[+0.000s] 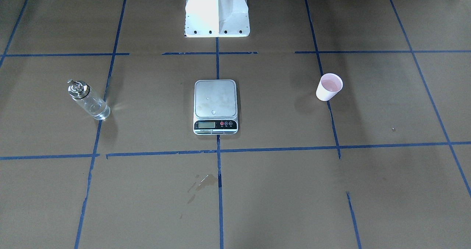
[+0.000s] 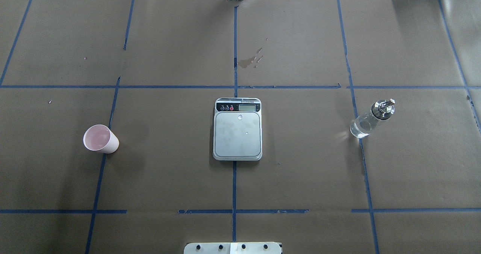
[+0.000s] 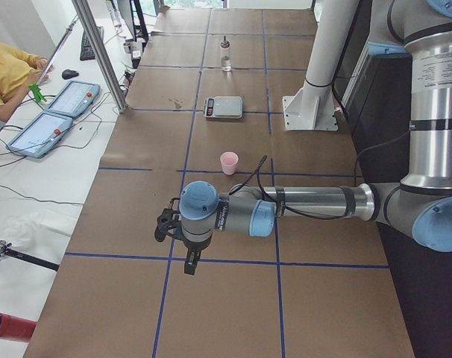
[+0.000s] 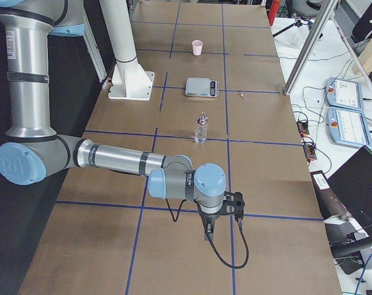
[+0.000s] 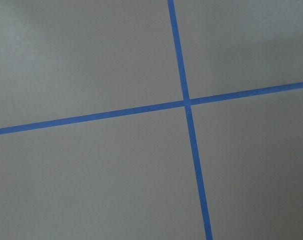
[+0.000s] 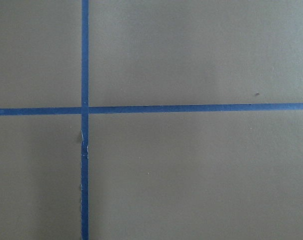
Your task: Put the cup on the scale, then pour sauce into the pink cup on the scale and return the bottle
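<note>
The pale pink cup (image 1: pixel 328 87) (image 2: pixel 100 139) stands upright on the brown paper, off the scale, on my left side. The scale (image 1: pixel 215 105) (image 2: pixel 237 130) lies at the table's middle, its steel platform bare except for small droplets. On my right side the glass bottle (image 1: pixel 89 101) (image 2: pixel 370 120) stands upright with clear sauce (image 2: pixel 360 128) low in it. The left gripper (image 3: pixel 189 265) hangs over the table's left end, well away from the cup (image 3: pixel 229 162). The right gripper (image 4: pixel 209 233) hangs to the right of the bottle (image 4: pixel 201 129). I cannot tell whether either is open or shut.
The white robot pedestal (image 1: pixel 217 11) stands at the table's near edge behind the scale. A wet stain (image 1: pixel 200 182) marks the paper beyond the scale. A person in yellow (image 3: pixel 6 67) sits by two tablets (image 3: pixel 54 112) and a metal pole (image 3: pixel 99 52).
</note>
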`<action>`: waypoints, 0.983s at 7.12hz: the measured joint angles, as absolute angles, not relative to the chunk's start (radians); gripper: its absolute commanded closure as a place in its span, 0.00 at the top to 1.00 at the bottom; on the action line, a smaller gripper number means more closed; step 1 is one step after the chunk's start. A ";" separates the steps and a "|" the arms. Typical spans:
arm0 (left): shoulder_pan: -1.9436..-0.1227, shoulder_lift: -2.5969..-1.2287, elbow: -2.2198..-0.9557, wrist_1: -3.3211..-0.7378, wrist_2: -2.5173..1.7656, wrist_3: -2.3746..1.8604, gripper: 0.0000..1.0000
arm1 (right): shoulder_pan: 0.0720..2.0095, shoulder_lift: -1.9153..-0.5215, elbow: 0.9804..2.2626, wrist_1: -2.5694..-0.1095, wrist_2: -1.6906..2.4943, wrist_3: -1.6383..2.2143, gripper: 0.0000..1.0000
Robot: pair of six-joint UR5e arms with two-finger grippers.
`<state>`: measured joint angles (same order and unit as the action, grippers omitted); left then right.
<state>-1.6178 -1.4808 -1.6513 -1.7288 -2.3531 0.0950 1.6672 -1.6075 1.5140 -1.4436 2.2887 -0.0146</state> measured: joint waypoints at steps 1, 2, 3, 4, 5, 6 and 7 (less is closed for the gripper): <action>-1.617 -1.480 -1.658 -1.730 -2.353 0.095 1.00 | 1.666 -1.608 1.514 -1.444 2.289 -0.014 1.00; -1.617 -1.479 -1.667 -1.732 -2.354 0.096 1.00 | 1.664 -1.608 1.514 -1.443 2.289 -0.015 1.00; -1.616 -1.479 -1.675 -1.734 -2.355 0.096 1.00 | 1.661 -1.609 1.515 -1.443 2.289 -0.016 1.00; -1.613 -1.480 -1.678 -1.738 -2.355 0.099 1.00 | 1.644 -1.608 1.517 -1.442 2.286 -0.019 1.00; -1.606 -1.482 -1.678 -1.747 -2.355 0.103 1.00 | 1.607 -1.608 1.520 -1.429 2.283 -0.020 1.00; -1.589 -1.487 -1.679 -1.756 -2.350 0.104 1.00 | 1.577 -1.608 1.521 -1.395 2.290 -0.018 1.00; -1.571 -1.499 -1.690 -1.767 -2.344 0.101 1.00 | 1.553 -1.608 1.520 -1.339 2.300 -0.014 1.00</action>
